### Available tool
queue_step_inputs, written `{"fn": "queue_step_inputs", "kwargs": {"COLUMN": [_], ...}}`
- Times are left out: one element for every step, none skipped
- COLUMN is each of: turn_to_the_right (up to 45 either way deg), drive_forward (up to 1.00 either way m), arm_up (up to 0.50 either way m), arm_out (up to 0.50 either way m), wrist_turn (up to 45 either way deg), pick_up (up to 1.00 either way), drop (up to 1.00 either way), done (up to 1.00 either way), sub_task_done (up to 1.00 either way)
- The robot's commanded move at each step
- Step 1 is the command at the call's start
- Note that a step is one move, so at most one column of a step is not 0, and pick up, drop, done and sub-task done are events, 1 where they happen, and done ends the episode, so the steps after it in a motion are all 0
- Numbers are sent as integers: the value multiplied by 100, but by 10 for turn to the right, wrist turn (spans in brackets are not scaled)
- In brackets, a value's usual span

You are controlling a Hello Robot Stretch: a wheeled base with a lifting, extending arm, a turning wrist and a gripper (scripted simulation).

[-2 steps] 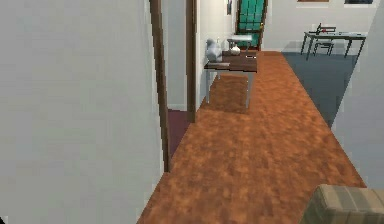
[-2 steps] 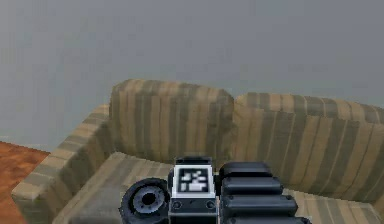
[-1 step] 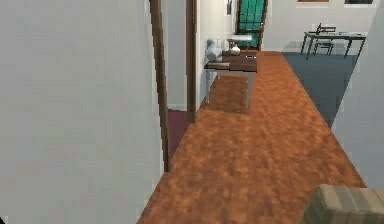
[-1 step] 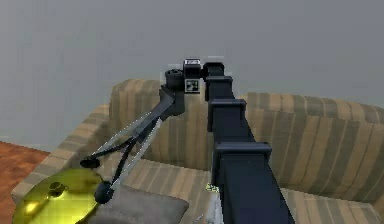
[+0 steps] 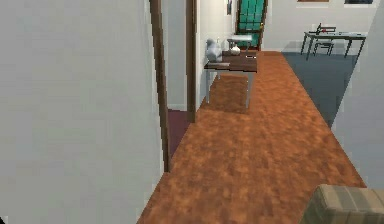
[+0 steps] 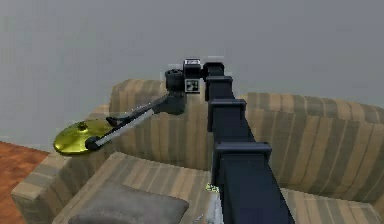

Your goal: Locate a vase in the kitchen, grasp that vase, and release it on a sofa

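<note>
Arm (image 6: 240,150) reached over the striped sofa (image 6: 320,140). Fingers (image 6: 135,118) ended at a yellow-green rounded object (image 6: 78,137) by the sofa's left armrest. Could not tell the fingers' state, nor whether the object was held or resting.

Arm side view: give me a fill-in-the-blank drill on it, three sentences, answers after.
1. The sofa is covered in ____ fabric of tan and brown.
2. The colour of the shiny rounded thing at the far end of the gripper is ____.
3. The cushion on the sofa's seat is ____ in colour.
Missing words: striped; yellow; grey.
</note>
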Motion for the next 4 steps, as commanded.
{"fn": "queue_step_inputs", "kwargs": {"turn_to_the_right": [0, 0, 0, 0], "drive_forward": [0, 0, 0, 0], "arm_up": [0, 0, 0, -30], "arm_out": [0, 0, 0, 0], "wrist_turn": [450, 450, 180, 0], "pick_up": [0, 0, 0, 0], "drop": [0, 0, 0, 0], "done": [0, 0, 0, 0], "sub_task_done": [0, 0, 0, 0]}}
